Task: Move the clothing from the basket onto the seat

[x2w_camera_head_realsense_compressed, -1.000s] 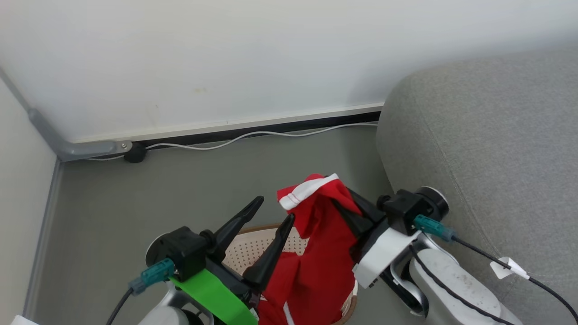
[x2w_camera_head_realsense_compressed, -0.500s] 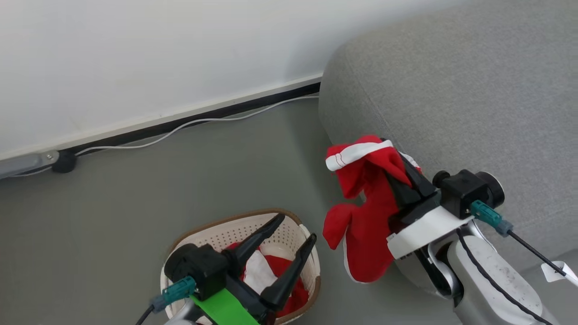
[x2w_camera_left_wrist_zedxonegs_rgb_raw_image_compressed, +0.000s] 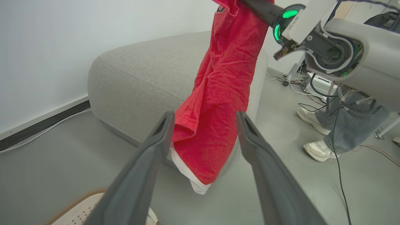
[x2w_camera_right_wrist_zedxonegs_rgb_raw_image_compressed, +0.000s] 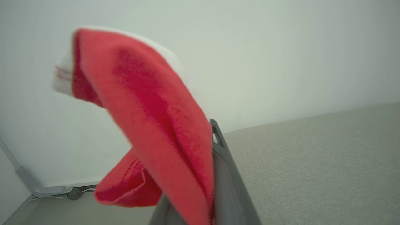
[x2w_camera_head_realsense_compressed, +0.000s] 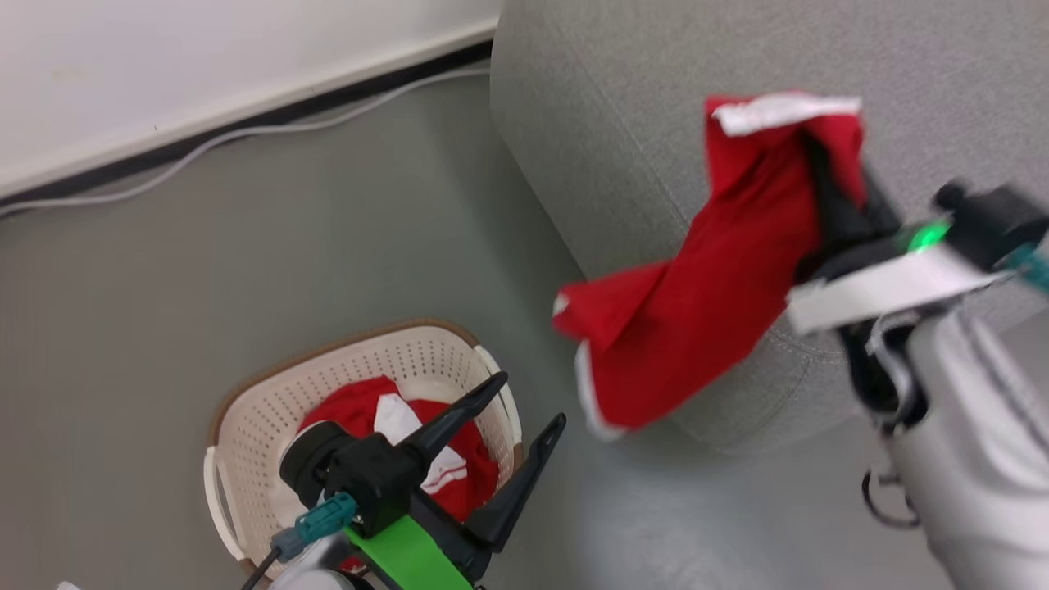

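My right gripper [x2w_camera_head_realsense_compressed: 829, 192] is shut on a red garment with white trim [x2w_camera_head_realsense_compressed: 721, 270]. The garment hangs in the air over the rounded end of the grey sofa [x2w_camera_head_realsense_compressed: 590, 147], its lower end dangling past the sofa's side. In the right wrist view the cloth [x2w_camera_right_wrist_zedxonegs_rgb_raw_image_compressed: 156, 118] drapes over my fingers [x2w_camera_right_wrist_zedxonegs_rgb_raw_image_compressed: 223, 162], with the sofa top [x2w_camera_right_wrist_zedxonegs_rgb_raw_image_compressed: 312, 162] beyond. More red and white clothing [x2w_camera_head_realsense_compressed: 361, 410] lies in the cream basket [x2w_camera_head_realsense_compressed: 328, 373] on the floor. My left gripper [x2w_camera_head_realsense_compressed: 529, 400] hangs open above the basket's right rim, holding nothing. The left wrist view looks between its open fingers [x2w_camera_left_wrist_zedxonegs_rgb_raw_image_compressed: 156, 147] at the hanging garment [x2w_camera_left_wrist_zedxonegs_rgb_raw_image_compressed: 222, 93].
A white wall with a dark baseboard and a white cable [x2w_camera_head_realsense_compressed: 246, 131] runs behind the grey floor. A person's shoes [x2w_camera_left_wrist_zedxonegs_rgb_raw_image_compressed: 317, 151] and jeans stand beyond the sofa's far end, among floor cables [x2w_camera_left_wrist_zedxonegs_rgb_raw_image_compressed: 340, 184] and a small white box [x2w_camera_left_wrist_zedxonegs_rgb_raw_image_compressed: 318, 86].
The head camera has swung right. My right gripper has carried the red garment from above the basket up and right, to over the sofa's end. The left gripper stays open over the basket.
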### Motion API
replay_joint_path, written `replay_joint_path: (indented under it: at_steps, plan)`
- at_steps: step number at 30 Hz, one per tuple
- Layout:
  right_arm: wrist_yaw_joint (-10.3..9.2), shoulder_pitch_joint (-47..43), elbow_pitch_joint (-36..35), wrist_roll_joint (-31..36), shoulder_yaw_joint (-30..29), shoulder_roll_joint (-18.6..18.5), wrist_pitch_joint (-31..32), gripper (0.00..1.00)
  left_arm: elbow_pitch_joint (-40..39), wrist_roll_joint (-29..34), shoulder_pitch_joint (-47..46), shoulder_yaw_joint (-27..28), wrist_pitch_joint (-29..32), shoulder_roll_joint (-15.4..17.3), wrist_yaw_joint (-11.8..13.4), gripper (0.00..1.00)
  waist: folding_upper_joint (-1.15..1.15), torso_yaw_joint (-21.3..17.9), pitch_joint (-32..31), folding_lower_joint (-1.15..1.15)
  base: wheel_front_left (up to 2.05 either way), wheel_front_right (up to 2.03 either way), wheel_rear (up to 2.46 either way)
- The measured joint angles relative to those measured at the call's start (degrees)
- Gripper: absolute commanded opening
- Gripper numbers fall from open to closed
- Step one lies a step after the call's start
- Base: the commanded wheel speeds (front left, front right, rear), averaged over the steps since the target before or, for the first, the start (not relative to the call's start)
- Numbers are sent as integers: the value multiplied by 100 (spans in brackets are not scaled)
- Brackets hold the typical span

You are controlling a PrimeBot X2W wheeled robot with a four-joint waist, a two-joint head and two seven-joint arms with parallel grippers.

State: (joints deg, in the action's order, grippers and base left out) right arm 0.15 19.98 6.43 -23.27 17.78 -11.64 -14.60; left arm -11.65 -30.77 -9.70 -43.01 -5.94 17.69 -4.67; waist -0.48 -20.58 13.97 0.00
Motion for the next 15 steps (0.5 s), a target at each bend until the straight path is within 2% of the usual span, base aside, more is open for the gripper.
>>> replay_joint_path:
  at_steps: [3, 9, 12, 15]
  plan:
    - [15, 599, 30, -283, -477, -55, 56, 0, -43, 40, -12, -59, 136, 73, 0, 100, 0, 5, 274, 0, 0, 0, 0]
    - [-140, 1974, 235, -666, -1407, -423, 363, 0, -198, 81, -65, -86, 325, 203, 18, 100, 0, 159, 780, 0, 0, 0, 0]
    - [-349, 2495, 416, -979, -1981, -594, 465, 0, -335, 83, -65, -77, 419, 272, 58, 100, 0, 293, 1011, 0, 0, 0, 0]
    - [-491, 2948, 617, -1323, -2596, -864, 565, 0, -417, 309, -71, -79, 526, 489, 66, 100, 0, 452, 1234, 0, 0, 0, 0]
